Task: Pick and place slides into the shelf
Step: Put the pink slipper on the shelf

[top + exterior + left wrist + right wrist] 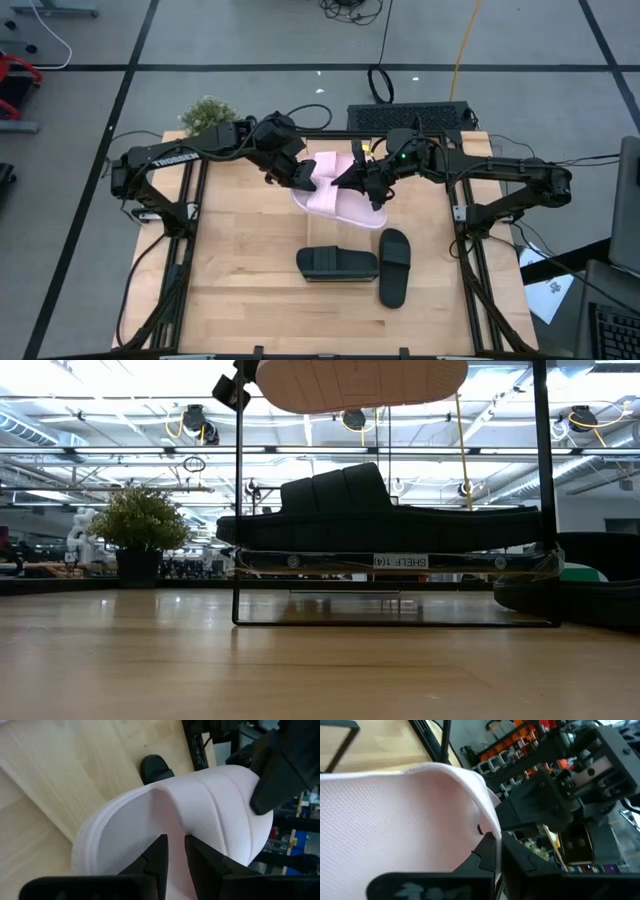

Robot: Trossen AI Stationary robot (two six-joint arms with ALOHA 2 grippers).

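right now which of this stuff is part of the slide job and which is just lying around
Job: pink slide held by left gripper and right gripper; two black slides on the table; shelf.
Lying about: potted plant; keyboard.
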